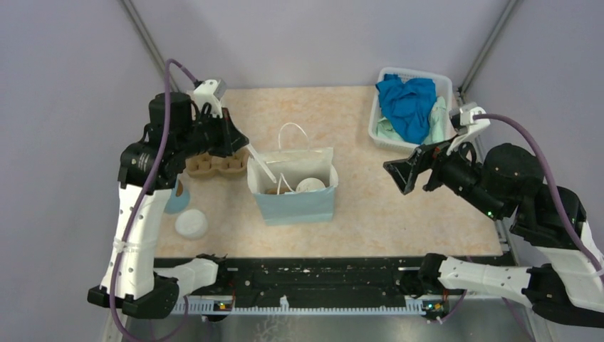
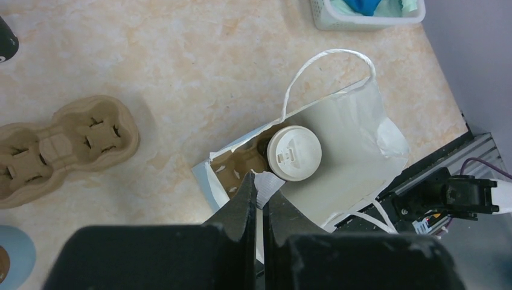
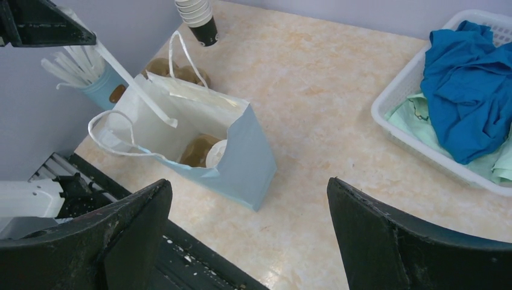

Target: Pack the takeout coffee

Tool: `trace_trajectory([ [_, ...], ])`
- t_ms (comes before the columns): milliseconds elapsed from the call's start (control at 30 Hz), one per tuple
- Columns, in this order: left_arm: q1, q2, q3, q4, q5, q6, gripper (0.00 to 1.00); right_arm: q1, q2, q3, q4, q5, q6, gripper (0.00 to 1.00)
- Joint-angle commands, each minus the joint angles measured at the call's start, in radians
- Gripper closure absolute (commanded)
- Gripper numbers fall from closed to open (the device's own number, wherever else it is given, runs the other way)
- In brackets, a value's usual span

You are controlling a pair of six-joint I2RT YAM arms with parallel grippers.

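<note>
A: From above first: edges, free room?
B: Pale blue paper bag [image 1: 295, 203] upright mid-table, mouth open. Bare tabletop [image 1: 356, 121] behind and to the right, as far as the white basket [image 1: 375, 127] in the far right corner. Tighter on the left: cardboard cup carrier [image 1: 216, 165] just beside the bag, loose white lid [image 1: 191, 223] near the front edge.
A: And the takeout coffee [image 1: 310, 185]?
B: Inside the bag, only its white lid showing. Above the bag's left rim, left gripper [image 1: 246, 147], jaws nearly closed on a white straw [image 1: 262, 164] slanting down into the bag; cup below and to the right. Well apart on the bag's right, right gripper [image 1: 400, 177], spread wide, holding nothing.
A: Left wrist?
B: Straight down into the bag. Cup just past the pinched fingertips, seated in a brown cardboard holder [image 2: 238, 166], plainer here than from above.
A: Right wrist?
B: Bag from the side, 2 wide black fingers [image 3: 121, 241] framing it, coffee low inside beyond them. Only here: stack of dark cups [image 3: 199, 18] at the far edge, and straws standing in a blue cup [image 3: 99, 87] behind the bag.
</note>
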Motion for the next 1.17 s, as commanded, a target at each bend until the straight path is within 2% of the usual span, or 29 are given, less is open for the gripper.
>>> trace_trajectory([
  [0, -0.036, 0.024, 0.028, -0.012, -0.051, 0.031, 0.95, 0.005, -0.003, -0.008, 0.009, 0.034, 0.023, 0.01],
  [67, -0.060, 0.028, 0.025, -0.018, -0.067, 0.043, 0.93, 0.005, -0.003, -0.011, 0.010, 0.036, 0.025, 0.01],
  [100, -0.072, 0.028, 0.027, -0.020, -0.086, 0.051, 0.88, 0.005, -0.002, -0.010, 0.011, 0.037, 0.026, 0.01],
  [133, -0.084, 0.028, 0.029, -0.017, -0.094, 0.060, 0.81, 0.005, -0.002, -0.011, 0.013, 0.040, 0.027, 0.01],
  [233, -0.114, 0.025, 0.043, -0.014, -0.104, 0.076, 0.45, 0.005, -0.002, -0.005, 0.016, 0.046, 0.042, 0.01],
  [333, -0.123, 0.016, 0.069, -0.006, -0.081, 0.085, 0.27, 0.005, -0.002, 0.009, 0.020, 0.055, 0.056, 0.01],
  [467, -0.125, 0.008, 0.145, 0.043, 0.012, 0.052, 0.10, 0.005, 0.000, 0.046, 0.028, 0.084, 0.068, 0.01],
  [633, -0.125, 0.014, 0.273, 0.193, 0.118, -0.051, 0.03, 0.005, 0.015, 0.142, 0.039, 0.118, 0.080, 0.01],
  [800, -0.124, -0.101, 0.180, 0.584, 0.161, -0.176, 0.02, 0.005, -0.015, 0.233, 0.136, 0.101, 0.051, 0.01],
  [867, -0.125, -0.123, 0.168, 0.663, 0.156, -0.200, 0.01, 0.005, -0.033, 0.244, 0.175, 0.104, 0.040, 0.01],
  [1033, -0.124, -0.103, 0.215, 0.656, 0.141, -0.195, 0.01, 0.004, -0.051, 0.263, 0.186, 0.183, 0.060, 0.01],
  [1133, -0.125, -0.097, 0.237, 0.641, 0.133, -0.189, 0.01, 0.003, -0.017, 0.316, 0.099, 0.253, 0.125, 0.01],
])
